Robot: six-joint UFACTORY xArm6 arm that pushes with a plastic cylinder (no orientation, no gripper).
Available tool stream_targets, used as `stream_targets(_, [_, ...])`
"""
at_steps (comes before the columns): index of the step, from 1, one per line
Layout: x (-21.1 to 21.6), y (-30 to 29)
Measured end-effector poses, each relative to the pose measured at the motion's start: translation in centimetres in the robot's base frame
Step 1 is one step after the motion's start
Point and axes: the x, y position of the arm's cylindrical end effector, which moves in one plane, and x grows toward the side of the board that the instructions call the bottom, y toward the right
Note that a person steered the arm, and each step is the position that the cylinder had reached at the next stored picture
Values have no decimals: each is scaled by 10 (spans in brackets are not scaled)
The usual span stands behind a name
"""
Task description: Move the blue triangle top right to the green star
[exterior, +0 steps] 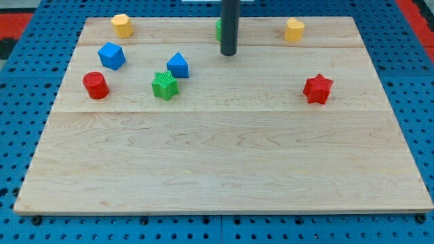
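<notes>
Wooden board [224,169] on blue pegboard [20,102], eight blocks counted in all. Two yellow: yellow hexagon block [121,25] at the view's top left, yellow block [293,30] at top right, shape unclear. Two red: red cylinder [95,85] at the left, red star [318,89] alone at the right. Two blue: blue cube [111,55] upper left, blue triangle [178,65] just right of it. Two green: green star [164,85] just below-left of the blue triangle, nearly touching; green block [218,28] mostly hidden behind the rod, shape not readable. Rod tip [228,53] down near the top edge, right of the blue triangle, apart from it, touching no block, nothing held. Both yellows close to the top edge. Wide bare wood across the whole lower half and between the blue triangle and red star. No containers on the board.
</notes>
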Motion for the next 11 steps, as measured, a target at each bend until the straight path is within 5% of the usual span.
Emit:
stream_targets(8, [3, -97])
stream_targets(11, [55, -150])
